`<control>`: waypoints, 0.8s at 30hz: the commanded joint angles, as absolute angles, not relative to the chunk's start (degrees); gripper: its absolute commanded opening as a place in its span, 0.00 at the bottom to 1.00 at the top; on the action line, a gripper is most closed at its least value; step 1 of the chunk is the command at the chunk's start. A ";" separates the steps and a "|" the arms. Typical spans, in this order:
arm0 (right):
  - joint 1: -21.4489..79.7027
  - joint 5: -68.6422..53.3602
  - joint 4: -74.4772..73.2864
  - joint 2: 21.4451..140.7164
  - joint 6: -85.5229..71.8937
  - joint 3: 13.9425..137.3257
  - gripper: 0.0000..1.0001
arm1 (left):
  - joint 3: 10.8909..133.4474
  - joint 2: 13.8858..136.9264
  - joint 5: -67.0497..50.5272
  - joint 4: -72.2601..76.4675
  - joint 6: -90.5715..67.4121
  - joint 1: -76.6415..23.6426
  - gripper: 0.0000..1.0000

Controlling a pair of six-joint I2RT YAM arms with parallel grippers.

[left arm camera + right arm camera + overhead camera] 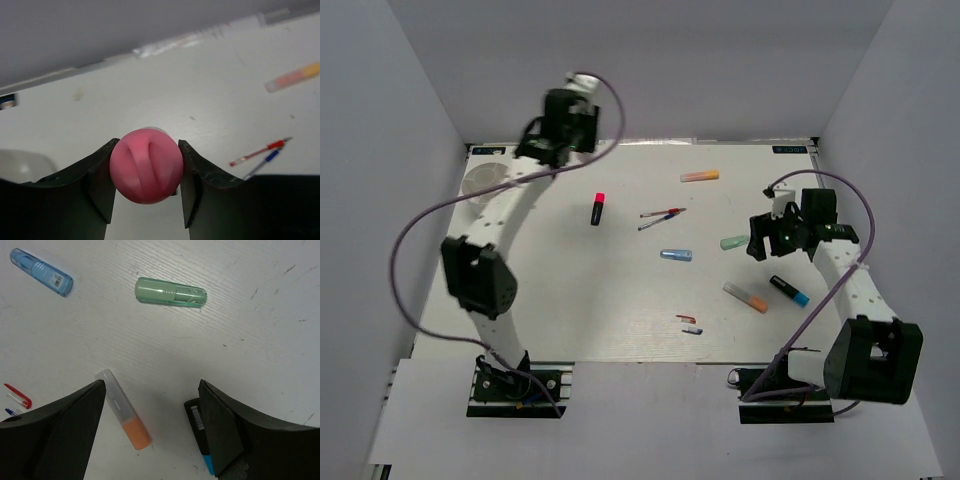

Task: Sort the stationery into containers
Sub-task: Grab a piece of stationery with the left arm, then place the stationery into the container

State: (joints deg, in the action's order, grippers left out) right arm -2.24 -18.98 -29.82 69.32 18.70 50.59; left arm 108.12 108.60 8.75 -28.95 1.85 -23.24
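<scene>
My left gripper point(146, 145) is shut on the pink round-topped stick point(146, 167) and holds it above the table's back left point(545, 148). The white bowl point(485, 178) lies just left of it, and its edge point(20, 165) shows in the left wrist view. My right gripper point(151, 385) stands open over the table point(767, 243). An orange marker point(125, 412) lies by its left finger. A black-and-blue marker point(196, 420) is partly hidden under its right finger. A mint marker point(170, 292) and a blue marker point(41, 271) lie beyond.
A black marker with a red tip point(597, 208), an orange highlighter point(700, 176) and a red and a blue pen point(662, 217) lie mid-table. Small red and white pieces point(688, 322) sit near the front edge. Grey walls close in three sides.
</scene>
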 commanded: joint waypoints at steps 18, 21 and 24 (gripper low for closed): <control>-0.53 -29.45 -31.65 85.69 17.84 68.29 0.78 | 122.59 110.11 -9.13 -43.50 5.53 19.68 0.00; -0.18 -28.83 -30.50 86.48 17.05 68.38 0.78 | 126.82 113.81 -10.99 -42.89 6.68 20.83 0.01; -0.09 -29.09 -30.06 87.18 16.44 68.12 0.77 | 127.09 115.22 -11.95 -42.62 7.47 20.83 0.01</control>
